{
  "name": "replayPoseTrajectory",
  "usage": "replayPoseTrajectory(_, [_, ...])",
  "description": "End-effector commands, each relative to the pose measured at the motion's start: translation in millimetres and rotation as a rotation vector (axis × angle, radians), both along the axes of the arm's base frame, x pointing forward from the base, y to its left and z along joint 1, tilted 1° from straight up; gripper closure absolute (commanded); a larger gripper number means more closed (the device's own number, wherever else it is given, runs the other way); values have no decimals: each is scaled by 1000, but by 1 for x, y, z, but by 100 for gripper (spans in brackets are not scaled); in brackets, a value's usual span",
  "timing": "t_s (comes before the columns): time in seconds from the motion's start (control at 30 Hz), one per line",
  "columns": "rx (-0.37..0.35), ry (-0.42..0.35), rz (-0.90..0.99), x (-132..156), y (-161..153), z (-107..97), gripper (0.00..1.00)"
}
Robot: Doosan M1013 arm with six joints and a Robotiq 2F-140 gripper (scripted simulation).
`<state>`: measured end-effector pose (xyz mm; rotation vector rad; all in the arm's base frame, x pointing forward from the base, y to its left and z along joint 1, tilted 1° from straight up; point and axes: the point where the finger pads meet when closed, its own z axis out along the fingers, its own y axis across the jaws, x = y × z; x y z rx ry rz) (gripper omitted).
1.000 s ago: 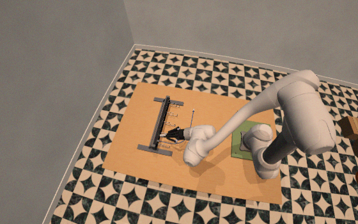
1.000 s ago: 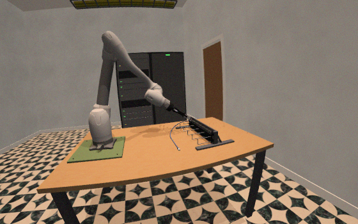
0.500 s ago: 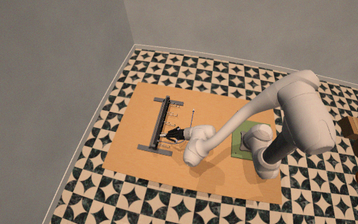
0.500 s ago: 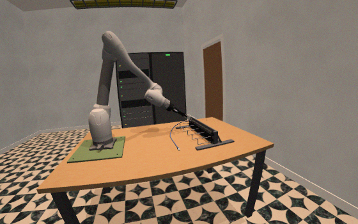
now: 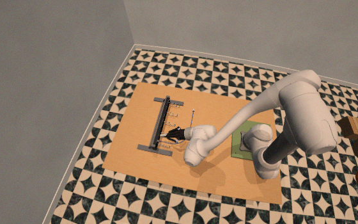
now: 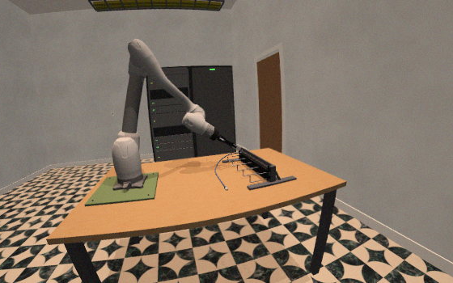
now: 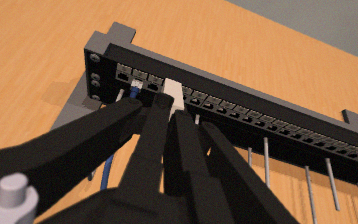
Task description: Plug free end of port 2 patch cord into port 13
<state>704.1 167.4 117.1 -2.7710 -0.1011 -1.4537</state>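
Observation:
The patch panel rack (image 5: 160,123) (image 6: 275,173) (image 7: 205,80) stands on its feet on the table. The cord's blue-booted plug (image 7: 136,86) sits in port 2, near the left end in the wrist view. The blue cord (image 5: 192,119) (image 6: 217,171) (image 7: 106,172) curves out over the table, and its free plug (image 5: 193,110) (image 6: 226,188) lies on the tabletop, away from the gripper. My gripper (image 5: 163,135) (image 6: 239,149) (image 7: 168,93) is shut and empty. Its pale tips are at the panel front just right of port 3, hiding port 4; contact is unclear. Plate numbers are unreadable.
Thin metal cable-guide rods (image 5: 172,114) (image 6: 254,179) (image 7: 266,160) stick out from the rack's front below the ports. The rack's feet (image 5: 154,150) (image 6: 272,183) extend across the table. The arm's base stands on a green plate (image 5: 237,148) (image 6: 96,196).

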Motion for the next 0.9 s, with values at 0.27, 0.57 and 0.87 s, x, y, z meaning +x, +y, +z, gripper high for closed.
replayPoseTrajectory(0.27, [0, 0, 0, -66, -3, 46, 100])
replayPoseTrajectory(0.57, [0, 0, 0, -102, -5, 71, 100])
replayPoseTrajectory(0.87, [0, 0, 0, -111, -5, 77, 100])
